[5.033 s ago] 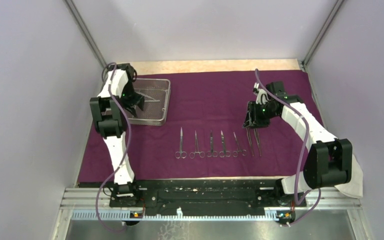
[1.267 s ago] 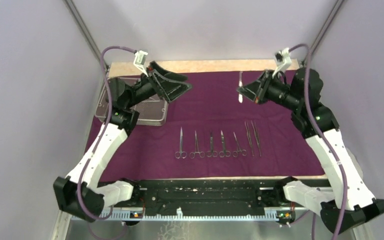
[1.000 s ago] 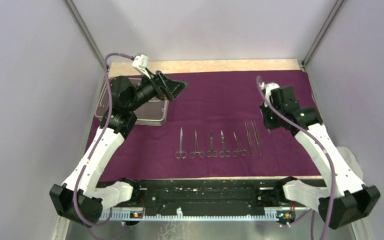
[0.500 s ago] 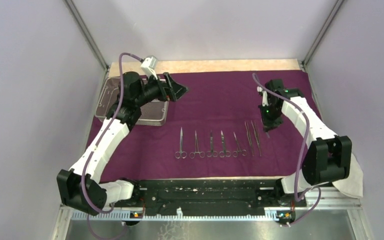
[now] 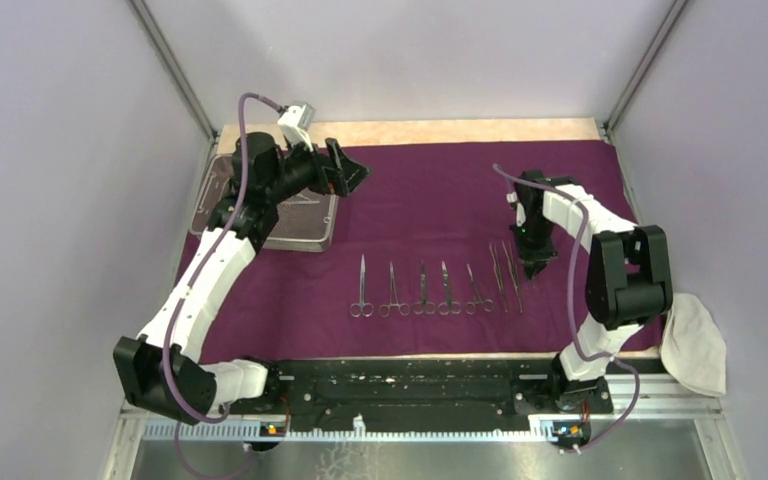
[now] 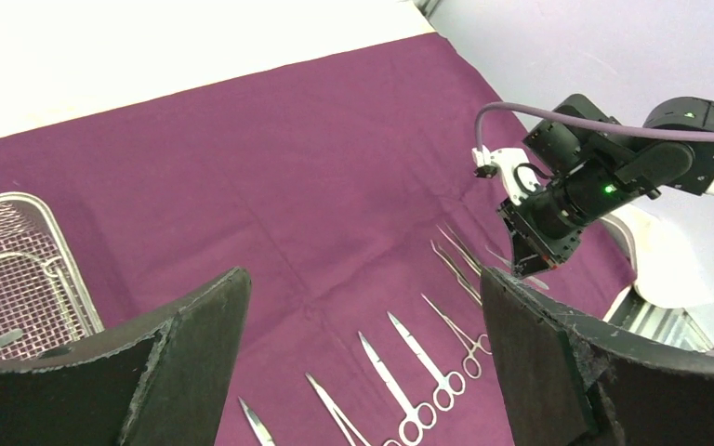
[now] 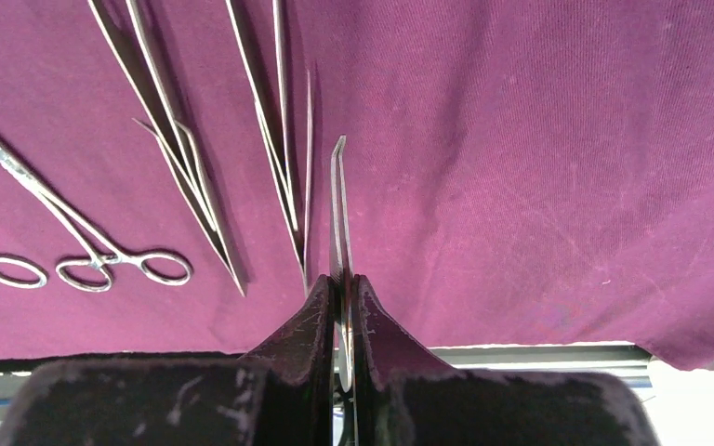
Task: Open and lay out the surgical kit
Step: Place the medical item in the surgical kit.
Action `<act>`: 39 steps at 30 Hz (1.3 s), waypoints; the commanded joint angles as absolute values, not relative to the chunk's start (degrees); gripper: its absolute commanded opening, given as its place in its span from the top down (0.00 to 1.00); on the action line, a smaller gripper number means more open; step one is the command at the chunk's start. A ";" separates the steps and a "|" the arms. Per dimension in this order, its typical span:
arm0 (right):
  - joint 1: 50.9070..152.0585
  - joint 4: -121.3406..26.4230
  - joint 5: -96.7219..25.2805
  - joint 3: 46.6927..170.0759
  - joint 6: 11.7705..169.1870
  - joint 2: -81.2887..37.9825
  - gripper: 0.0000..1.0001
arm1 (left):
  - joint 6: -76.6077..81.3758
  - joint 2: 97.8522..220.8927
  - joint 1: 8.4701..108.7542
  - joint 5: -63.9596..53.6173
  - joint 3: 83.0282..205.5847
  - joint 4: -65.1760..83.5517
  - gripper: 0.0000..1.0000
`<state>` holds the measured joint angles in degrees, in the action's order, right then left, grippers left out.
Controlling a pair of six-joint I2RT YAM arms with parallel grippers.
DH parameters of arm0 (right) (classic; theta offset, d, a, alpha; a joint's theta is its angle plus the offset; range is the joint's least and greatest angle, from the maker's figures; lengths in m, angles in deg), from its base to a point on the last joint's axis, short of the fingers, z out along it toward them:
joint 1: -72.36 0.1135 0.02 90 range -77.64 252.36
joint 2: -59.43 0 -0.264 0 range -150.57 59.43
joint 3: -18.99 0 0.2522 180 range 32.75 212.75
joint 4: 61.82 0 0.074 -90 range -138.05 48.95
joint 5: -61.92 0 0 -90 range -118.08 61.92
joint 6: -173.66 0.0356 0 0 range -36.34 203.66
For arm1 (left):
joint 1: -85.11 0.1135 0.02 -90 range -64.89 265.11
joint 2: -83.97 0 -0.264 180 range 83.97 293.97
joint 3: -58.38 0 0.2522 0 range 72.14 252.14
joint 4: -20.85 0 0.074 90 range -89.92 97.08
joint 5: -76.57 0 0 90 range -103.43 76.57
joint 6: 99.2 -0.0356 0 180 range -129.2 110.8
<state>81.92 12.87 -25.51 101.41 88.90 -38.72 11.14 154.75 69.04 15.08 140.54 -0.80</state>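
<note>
My R pincer (image 7: 341,283) clamped on slim steel instrument (image 7: 338,186) over dark purple cloth wrap (image 7: 521,139); L pincer (image 6: 363,279) wide apart.

The table (image 5: 440,131) shows as a pale wooden strip along its far edge. A dark purple cloth wrap (image 5: 430,200) lies spread flat over most of it. A crumpled white cloth (image 5: 695,345) lies at the near right corner, beside the wrap.

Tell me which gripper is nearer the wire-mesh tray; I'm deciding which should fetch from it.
Left. The left gripper hangs open by the wire-mesh tray, at its right edge; the right gripper is across the purple cloth, shut on a slim instrument beside the tweezers.
</note>
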 commanded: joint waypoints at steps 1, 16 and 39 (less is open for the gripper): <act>81.49 13.72 -23.20 103.02 90.77 -40.40 1.00 | 8.32 155.75 69.47 12.47 144.08 -1.59 0.01; 81.50 13.79 -22.38 103.00 90.91 -46.91 0.84 | 7.42 156.86 70.07 10.85 145.32 -3.05 0.01; 79.08 10.18 -27.32 103.85 89.61 -49.73 0.80 | 8.80 157.44 70.95 12.84 146.13 -2.99 0.01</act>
<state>79.30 11.34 -25.34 102.64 90.06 -49.10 8.45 157.50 70.46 11.67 143.49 -4.55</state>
